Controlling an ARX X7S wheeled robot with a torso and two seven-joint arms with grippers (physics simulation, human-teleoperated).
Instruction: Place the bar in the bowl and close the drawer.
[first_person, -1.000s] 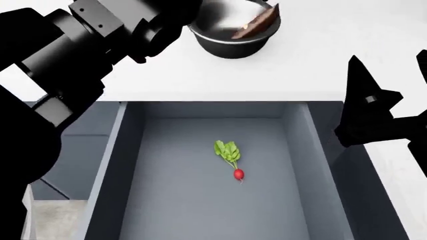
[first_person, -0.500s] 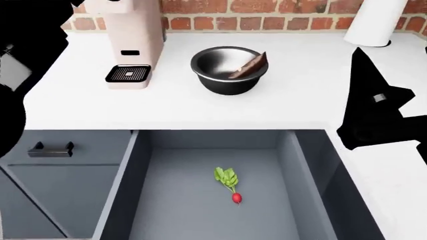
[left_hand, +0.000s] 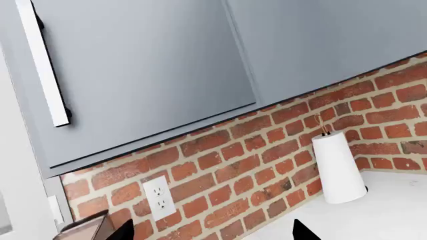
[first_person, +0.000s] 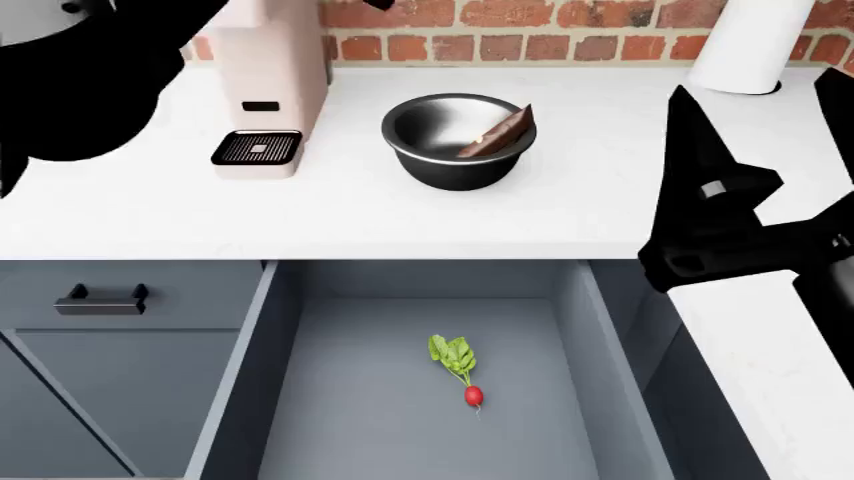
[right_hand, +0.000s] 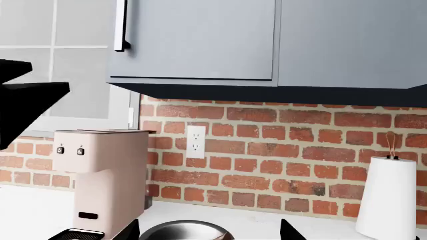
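The dark steel bowl (first_person: 441, 150) stands on the white counter, and the brown bar (first_person: 497, 132) leans inside it against its right rim. In front of the counter the blue-grey drawer (first_person: 400, 420) is pulled out, with a red radish (first_person: 461, 368) on its floor. My right gripper (right_hand: 212, 235) is open and empty; it hovers above the counter facing the bowl (right_hand: 187, 231). My right arm (first_person: 727, 230) is right of the bowl, over the drawer's right side. My left gripper (left_hand: 213, 235) is open and empty, raised high and facing the brick wall; its arm (first_person: 80, 60) fills the top-left corner.
A pink coffee machine (first_person: 267, 90) stands left of the bowl, and a white paper-towel roll (first_person: 747, 40) at the back right. A smaller drawer front with a black handle (first_person: 100, 299) lies left of the open drawer. Wall cabinets (right_hand: 200, 40) hang above.
The head view tilted up to show more of the counter and the foot of the wall. My left arm rose toward the top-left corner. My right gripper shifted slightly left and up. The bar stays in the bowl.
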